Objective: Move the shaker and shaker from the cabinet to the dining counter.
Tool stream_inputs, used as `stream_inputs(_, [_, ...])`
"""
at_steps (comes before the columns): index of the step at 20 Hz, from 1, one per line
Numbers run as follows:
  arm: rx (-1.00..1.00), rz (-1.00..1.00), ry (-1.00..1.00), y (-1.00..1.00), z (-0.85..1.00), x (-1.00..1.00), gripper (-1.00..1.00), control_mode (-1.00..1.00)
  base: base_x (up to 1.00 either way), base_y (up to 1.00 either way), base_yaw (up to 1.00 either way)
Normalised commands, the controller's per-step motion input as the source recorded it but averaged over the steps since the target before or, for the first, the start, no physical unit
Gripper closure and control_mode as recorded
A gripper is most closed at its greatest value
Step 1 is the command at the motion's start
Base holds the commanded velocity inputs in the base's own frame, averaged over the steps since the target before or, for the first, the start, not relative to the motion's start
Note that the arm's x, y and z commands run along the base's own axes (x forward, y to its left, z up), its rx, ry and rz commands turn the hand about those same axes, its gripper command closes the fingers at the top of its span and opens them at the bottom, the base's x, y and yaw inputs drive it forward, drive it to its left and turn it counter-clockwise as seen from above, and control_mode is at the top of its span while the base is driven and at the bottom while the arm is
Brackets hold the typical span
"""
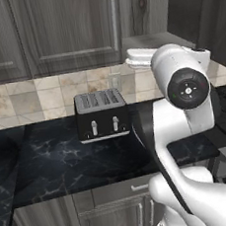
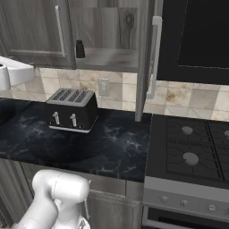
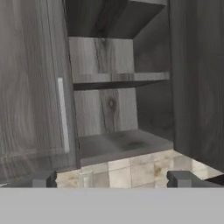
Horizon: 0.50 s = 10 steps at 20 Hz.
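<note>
The gripper (image 3: 111, 179) stands released, its two dark fingertips (image 3: 43, 179) spread wide apart at the bottom of the hand view with nothing between them. Just ahead of it runs a strip of beige tile (image 3: 131, 168), and directly above that the open cabinet (image 3: 118, 144) shows its grey shelf, a second shelf higher up, the closed door with a slim silver handle (image 3: 64, 114) to the gripper's left and the swung-open door to its right. The right base view gives what the hand view lacks: a small dark shaker (image 2: 80, 49) stands upright near the left end of the lower shelf, ahead of the gripper and above its line, hidden from the hand camera (probably behind the closed door's edge). The white shaker cannot be made out in any view. The dark shaker is judged light, rigid and smooth, so it may tip or slip if nudged; a hold across the wider body, below the narrower top, looks the safer one. The left base view adds the arm's upper links reaching toward the cabinet, with the toaster (image 1: 101, 114) on the marble worktop (image 1: 51, 161) below and to the gripper's left, and the right base view the stove (image 2: 192, 147) beyond to its right.
</note>
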Motion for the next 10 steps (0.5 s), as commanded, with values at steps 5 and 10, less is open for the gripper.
stream_inputs(5, [0.0, 0.09, -0.09, 0.07, 0.0, 0.77, -1.0, -1.0, 0.0, 0.0, 0.0])
stream_inputs(10, [-0.04, 0.06, -0.12, 0.0, 0.0, 0.54, -1.0, -1.0, 0.0, 0.0, 0.0])
